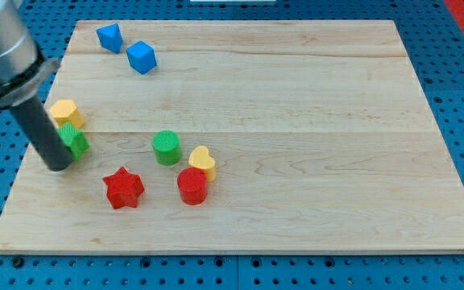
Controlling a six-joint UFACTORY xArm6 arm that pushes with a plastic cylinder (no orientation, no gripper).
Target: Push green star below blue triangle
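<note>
Camera view: my tip (58, 166) set against the green star (75, 140), at the worktop's (312, 193) left edge.

No fingers fitted, so no open or closed state applies. The green star sits just right of my tip, touching a yellow block (66, 112) above it. The blue triangle (109, 37) lies well above, a blue cube (142, 57) beside it; contact from below-left suits an upward push, in my judgement.

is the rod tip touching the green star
Cannot tell. In the camera view my tip overlaps the green star on its left, hiding the edge, so neither contact nor a gap shows plainly.
</note>
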